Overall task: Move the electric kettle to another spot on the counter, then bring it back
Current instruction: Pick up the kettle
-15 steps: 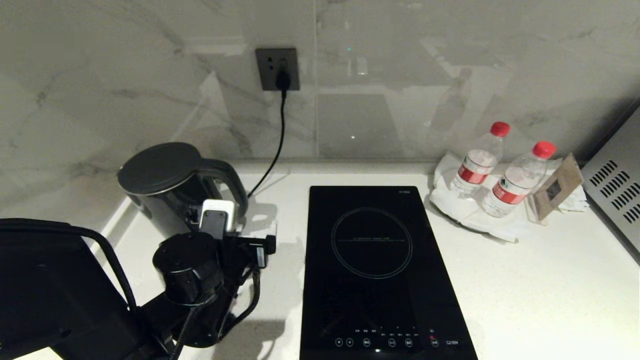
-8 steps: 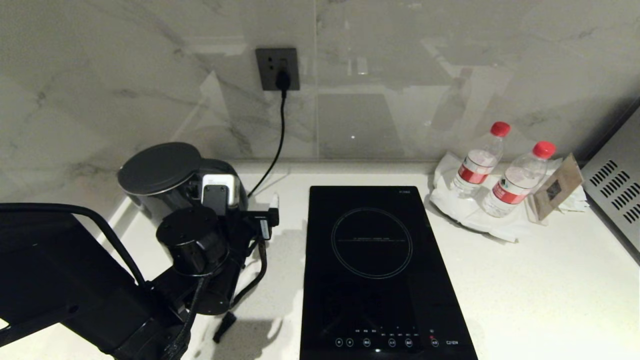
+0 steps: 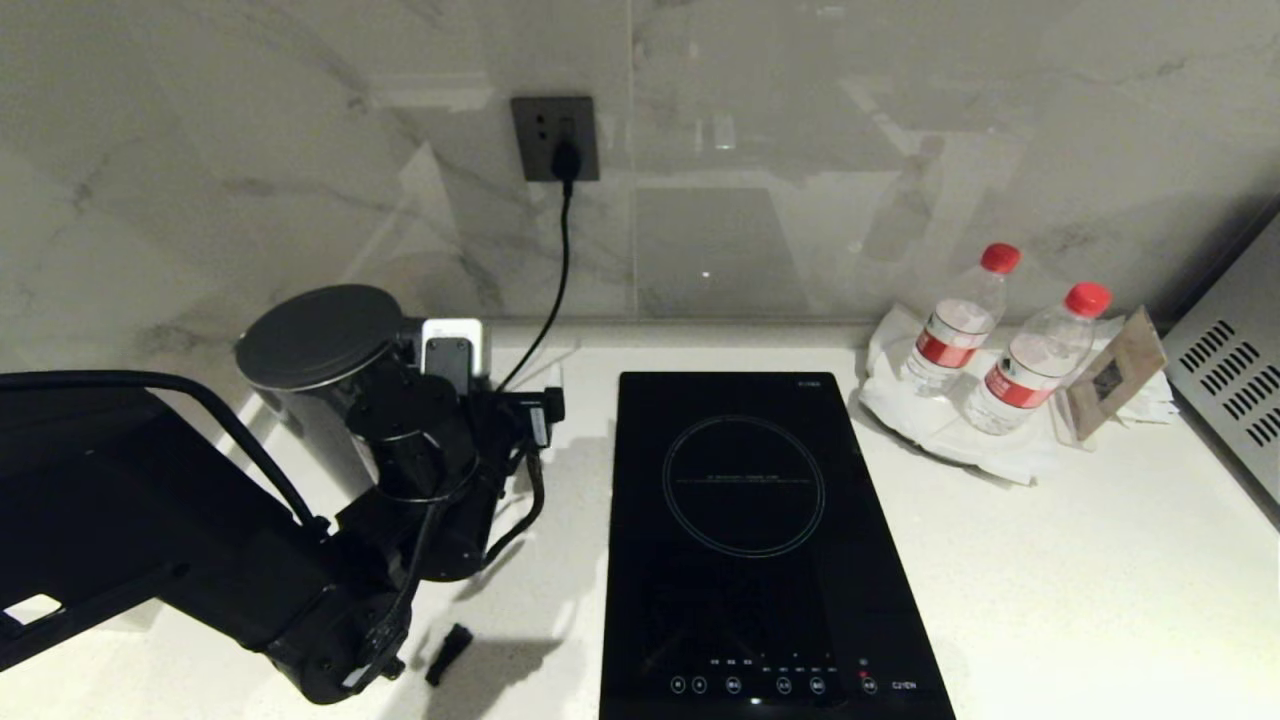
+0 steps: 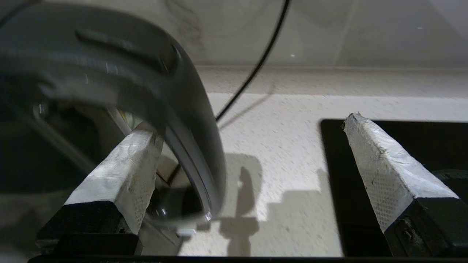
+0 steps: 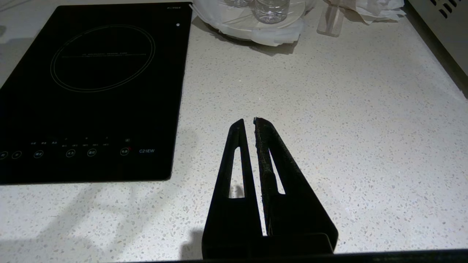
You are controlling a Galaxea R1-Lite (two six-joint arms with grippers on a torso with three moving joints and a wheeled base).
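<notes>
The left gripper (image 4: pixel 252 131) is standing wide open around the electric kettle's (image 3: pixel 320 365) loop handle (image 4: pixel 190 120), one pad (image 4: pixel 124 175) inside the loop, the other (image 4: pixel 380 171) outside near the cooktop (image 3: pixel 760 540), gripping nothing. The head view is hiding those pads behind the wrist (only the wrist camera is showing them). The kettle is sitting on the counter (image 3: pixel 1080 560) at about ten o'clock from the cooktop. Two water bottles (image 3: pixel 1000 345) are standing at two o'clock. The right gripper (image 5: pixel 248 124) is hovering shut over bare counter.
</notes>
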